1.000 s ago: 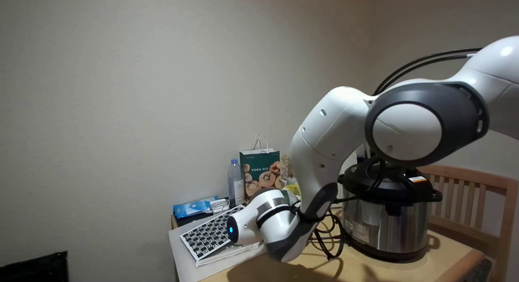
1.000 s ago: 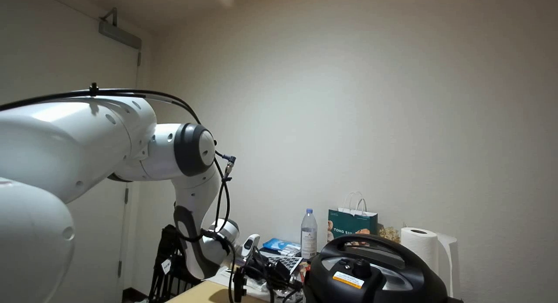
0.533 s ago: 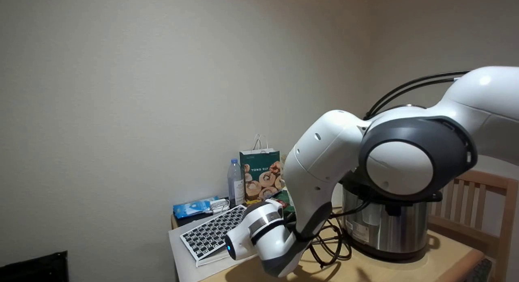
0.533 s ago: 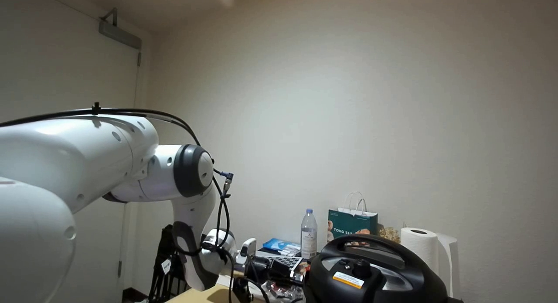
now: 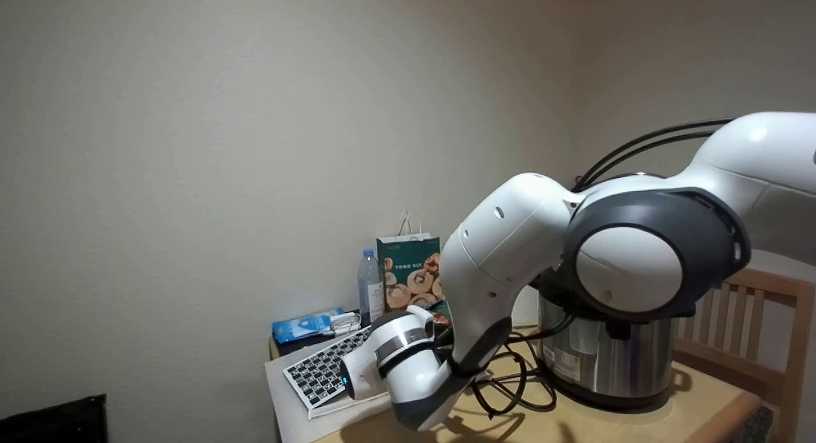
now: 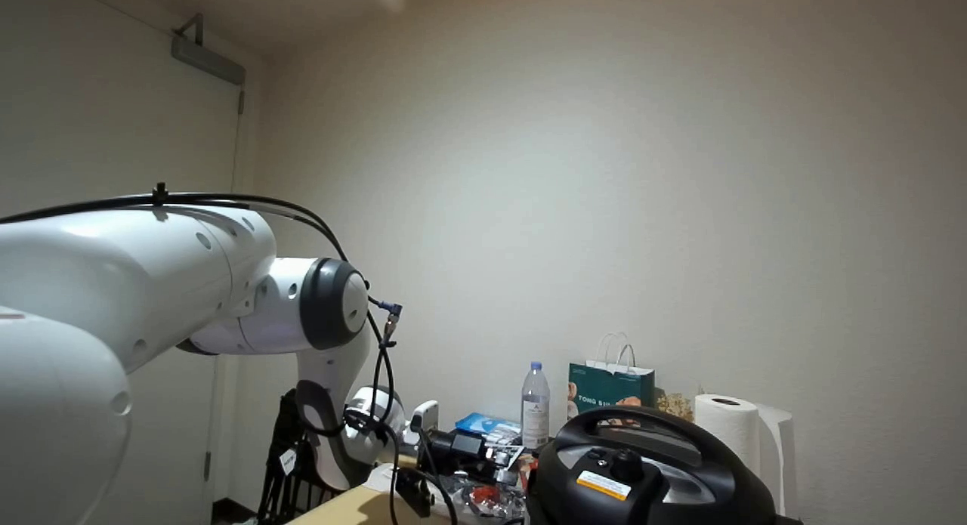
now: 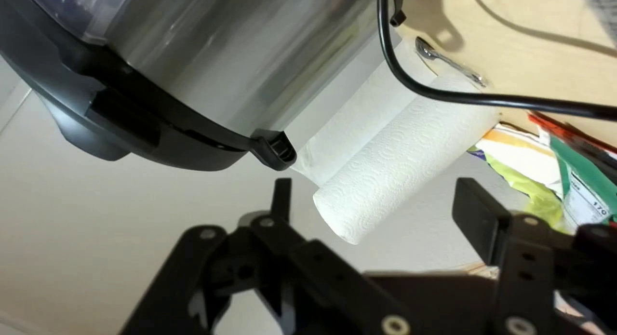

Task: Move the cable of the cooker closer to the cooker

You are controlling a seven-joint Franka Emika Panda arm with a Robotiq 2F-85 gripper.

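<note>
The white arm (image 5: 503, 239) is wearing grey caps (image 5: 711, 245), black cables (image 6: 204, 196) and a blue light (image 5: 345, 380). Its black hand (image 7: 376, 207) is showing screws (image 7: 395, 324).

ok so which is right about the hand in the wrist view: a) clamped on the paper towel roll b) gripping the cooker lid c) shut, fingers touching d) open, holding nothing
d, as the hand has its fingers wide apart, both clear of the paper towel roll beyond.

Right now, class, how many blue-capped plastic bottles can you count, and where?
1. The clear plastic bottle stands left of the green paper shopping bag in both exterior views. Others might be hidden behind the electric pressure cooker or the robot arm.
</note>
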